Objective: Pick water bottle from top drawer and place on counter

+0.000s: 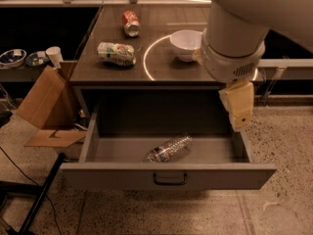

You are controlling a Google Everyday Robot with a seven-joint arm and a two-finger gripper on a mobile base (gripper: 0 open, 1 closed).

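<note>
The water bottle [169, 149] lies on its side in the open top drawer [168, 176], near the front wall and just behind the dark handle. The drawer is pulled out below the counter [146, 72], a dark wood-grain top with a bright white ring on it. My arm comes in from the upper right, its big pale housing covering the counter's right part. The gripper [239, 121] hangs as a yellowish piece over the drawer's right side, above and to the right of the bottle, not touching it.
On the counter stand a white bowl [185, 43] inside the ring, a white-and-green can on its side [116, 53] and a red soda can [130, 23]. A cardboard box [44, 104] leans at the left of the cabinet. A dark stand leg [39, 199] crosses the floor at lower left.
</note>
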